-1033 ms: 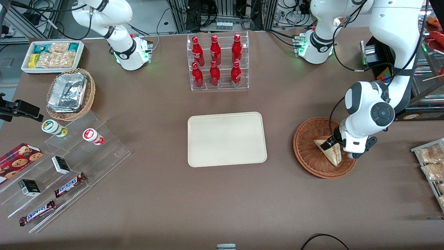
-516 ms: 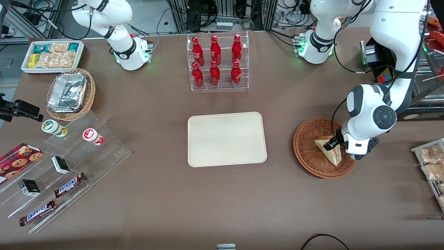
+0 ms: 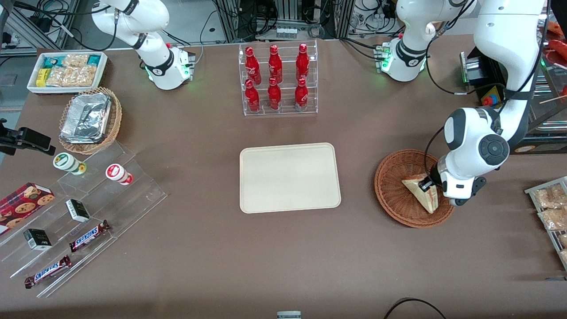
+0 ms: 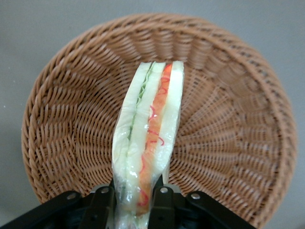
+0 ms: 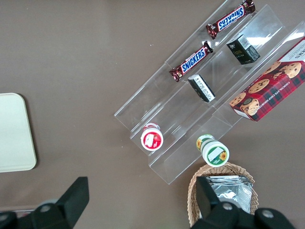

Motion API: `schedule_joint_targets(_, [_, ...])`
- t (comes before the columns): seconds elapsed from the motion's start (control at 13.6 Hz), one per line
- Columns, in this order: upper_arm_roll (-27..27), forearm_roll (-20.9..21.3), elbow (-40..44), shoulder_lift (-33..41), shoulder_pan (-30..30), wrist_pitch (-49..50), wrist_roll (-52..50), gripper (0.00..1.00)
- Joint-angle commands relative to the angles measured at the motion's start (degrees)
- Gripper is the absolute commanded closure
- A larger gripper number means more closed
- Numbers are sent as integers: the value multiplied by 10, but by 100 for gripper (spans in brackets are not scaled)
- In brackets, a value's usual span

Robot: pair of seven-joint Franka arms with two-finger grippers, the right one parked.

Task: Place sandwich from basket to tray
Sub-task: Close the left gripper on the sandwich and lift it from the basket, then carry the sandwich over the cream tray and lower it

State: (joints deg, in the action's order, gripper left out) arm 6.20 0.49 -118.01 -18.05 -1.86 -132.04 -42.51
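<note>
Sandwich (image 4: 147,143) pinched betw. gripper (image 4: 131,198) fingers, closed on it, in basket (image 4: 224,119).

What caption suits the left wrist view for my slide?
Hand shut on the wrapped sandwich, standing on edge inside the wicker basket.

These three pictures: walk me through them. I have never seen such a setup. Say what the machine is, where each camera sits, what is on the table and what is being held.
Two white robot arms stand at a brown table. The front view looks down on all of it. One wrist view comes from a camera on the working arm, the other from the parked arm. The working arm's gripper is down in the round wicker basket, its fingers shut on a wrapped triangular sandwich. Nearby, toward the table's middle, lies a bare cream tray. Also there: a rack of red bottles, and snack bars toward the parked arm's end.
</note>
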Motion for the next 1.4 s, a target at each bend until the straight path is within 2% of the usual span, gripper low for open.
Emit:
schedule_joint_targets(0.0, [7, 0, 42, 33, 2, 82, -6, 100])
schedule_joint_targets(0.3, [37, -1, 115, 31, 13, 185, 1, 100])
schedule_joint_targets(0.59, [129, 4, 146, 22, 20, 211, 25, 100])
schedule_joint_targets(0.81, [144, 4, 167, -14, 82, 209, 19, 100])
schedule_joint_targets(1.03, [143, 9, 248, -95, 162, 210, -24, 100])
schedule_joint_targets(1.33, [141, 56, 333, -187, 249, 206, -124, 100])
